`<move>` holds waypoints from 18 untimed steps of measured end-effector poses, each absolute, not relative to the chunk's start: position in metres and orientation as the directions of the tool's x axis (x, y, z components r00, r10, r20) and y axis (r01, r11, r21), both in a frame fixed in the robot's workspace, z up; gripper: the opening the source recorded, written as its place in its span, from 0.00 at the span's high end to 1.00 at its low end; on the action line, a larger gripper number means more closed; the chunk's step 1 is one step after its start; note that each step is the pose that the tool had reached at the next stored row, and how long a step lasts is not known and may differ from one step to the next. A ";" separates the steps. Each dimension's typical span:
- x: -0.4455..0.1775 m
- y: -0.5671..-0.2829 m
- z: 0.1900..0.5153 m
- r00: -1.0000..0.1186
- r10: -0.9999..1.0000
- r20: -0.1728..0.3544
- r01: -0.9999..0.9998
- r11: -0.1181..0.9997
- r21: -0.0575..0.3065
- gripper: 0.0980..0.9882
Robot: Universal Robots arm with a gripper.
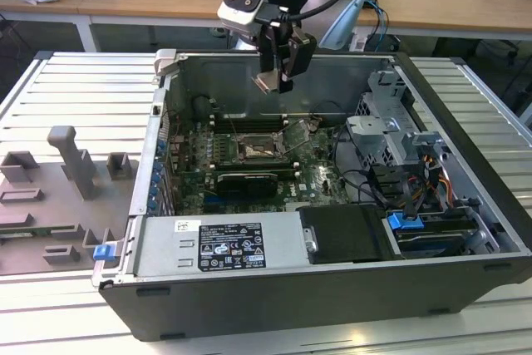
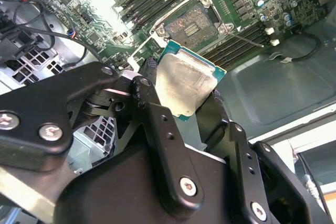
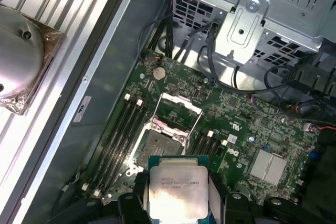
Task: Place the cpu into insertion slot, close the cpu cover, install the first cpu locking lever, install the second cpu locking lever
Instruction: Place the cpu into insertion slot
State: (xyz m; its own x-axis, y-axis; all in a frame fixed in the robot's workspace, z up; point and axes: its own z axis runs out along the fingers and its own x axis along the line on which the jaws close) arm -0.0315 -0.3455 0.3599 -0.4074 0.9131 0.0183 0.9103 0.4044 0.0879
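The arm reaches down over an open computer case that lies on its side on a slatted metal bench. Its black fingers are closed part way onto the chip and clamp it by two opposite edges. The pale metal top of the chip shows between them in both wrist views.

In the exterior view the chip hangs in the air about level with the case's upper rim. It is well apart from the green circuit board on the floor of the case. The socket sits on that board below the chip, just beside a long black card.

In the first wrist view the socket is bare, with its dark centre exposed. The cover plate is swung open off it, standing from the socket's edge on the side nearer the metal drive cage. Rows of memory slots run along both sides of the socket. In the second wrist view a thin wire lever juts out from the socket frame, unhooked.

A grey plastic fixture with upright blocks rests on the bench beside the case, on the exterior view's left.
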 end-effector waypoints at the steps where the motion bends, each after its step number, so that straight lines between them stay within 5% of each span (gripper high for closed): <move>1: -0.032 -0.346 0.360 -0.402 0.915 0.018 0.913 0.399 0.088 0.50; 18: -0.032 -0.345 0.358 -0.305 0.952 0.018 0.949 0.302 0.088 0.50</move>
State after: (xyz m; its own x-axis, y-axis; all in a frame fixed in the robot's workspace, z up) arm -0.0315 -0.3455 0.3581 -0.3046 0.9523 0.0184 0.9493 0.3019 0.0881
